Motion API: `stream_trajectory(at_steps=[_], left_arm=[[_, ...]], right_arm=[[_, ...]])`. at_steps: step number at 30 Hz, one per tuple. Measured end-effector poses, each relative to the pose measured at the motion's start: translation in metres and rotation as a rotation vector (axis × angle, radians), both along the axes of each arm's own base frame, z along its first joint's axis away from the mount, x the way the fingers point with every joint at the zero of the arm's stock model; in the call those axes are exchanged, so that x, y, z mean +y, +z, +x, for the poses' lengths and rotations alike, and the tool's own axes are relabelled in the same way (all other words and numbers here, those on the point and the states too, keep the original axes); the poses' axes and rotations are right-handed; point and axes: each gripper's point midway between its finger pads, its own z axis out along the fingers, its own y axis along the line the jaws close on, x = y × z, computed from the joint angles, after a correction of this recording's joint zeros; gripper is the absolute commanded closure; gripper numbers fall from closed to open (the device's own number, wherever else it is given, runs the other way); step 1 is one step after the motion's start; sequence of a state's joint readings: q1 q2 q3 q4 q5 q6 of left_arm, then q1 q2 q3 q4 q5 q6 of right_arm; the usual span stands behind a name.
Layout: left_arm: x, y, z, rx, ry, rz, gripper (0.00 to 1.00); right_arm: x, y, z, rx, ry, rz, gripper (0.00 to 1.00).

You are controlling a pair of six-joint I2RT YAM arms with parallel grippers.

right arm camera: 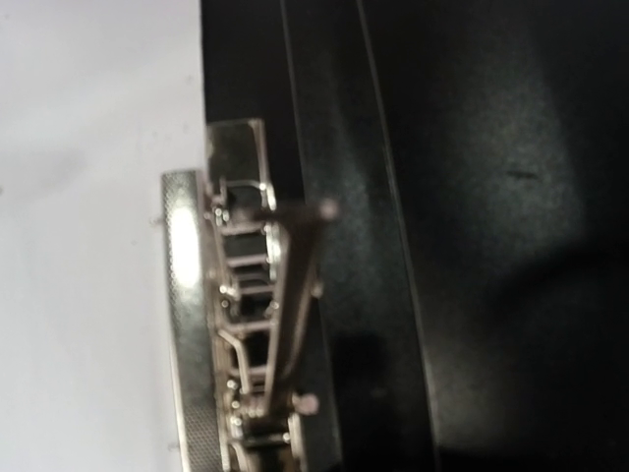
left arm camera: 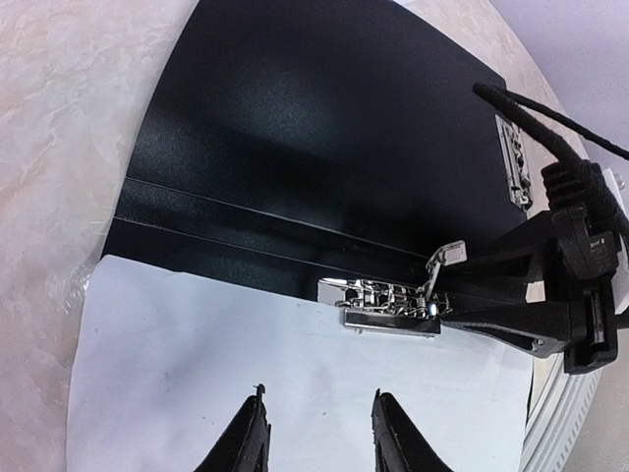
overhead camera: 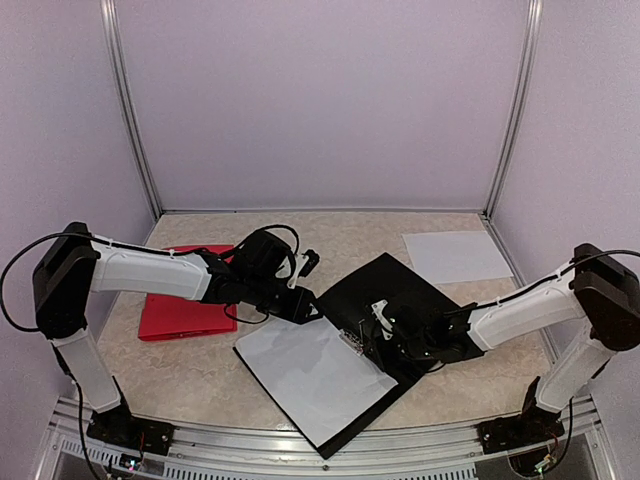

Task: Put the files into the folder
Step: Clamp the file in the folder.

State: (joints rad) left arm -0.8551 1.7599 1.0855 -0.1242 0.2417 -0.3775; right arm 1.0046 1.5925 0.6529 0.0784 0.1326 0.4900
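A black folder (overhead camera: 400, 290) lies open in the middle of the table. One white file sheet (overhead camera: 310, 375) lies on its near-left half, its top edge under the metal clip (overhead camera: 352, 340). My left gripper (overhead camera: 305, 305) is open and empty over that sheet (left arm camera: 246, 354), its fingertips (left arm camera: 254, 425) just short of the clip (left arm camera: 388, 305). My right gripper (overhead camera: 375, 325) is at the clip's raised lever (left arm camera: 447, 258), with its fingers (left arm camera: 511, 320) on either side of it. The right wrist view shows the clip (right arm camera: 231, 295) up close. A second white sheet (overhead camera: 455, 255) lies at the back right.
A red folder (overhead camera: 185, 300) lies closed at the left, partly under my left arm. The enclosure's walls and metal posts (overhead camera: 512, 110) ring the table. The metal rail (overhead camera: 300, 455) runs along the near edge.
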Motion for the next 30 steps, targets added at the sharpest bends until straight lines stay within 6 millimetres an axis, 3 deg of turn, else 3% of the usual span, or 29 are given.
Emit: stream_trajectory(at_steps=[21, 27, 30], left_arm=[[-0.003, -0.005, 0.0, 0.01, 0.0, 0.015, 0.66], [-0.015, -0.01, 0.0, 0.048, -0.014, -0.022, 0.64], [-0.026, -0.012, -0.001, 0.066, -0.036, -0.072, 0.58]], right_arm=[[0.004, -0.005, -0.002, 0.005, 0.015, 0.02, 0.87], [0.003, -0.006, -0.002, -0.002, 0.013, 0.034, 0.9], [0.003, -0.007, -0.002, -0.006, 0.013, 0.04, 0.91]])
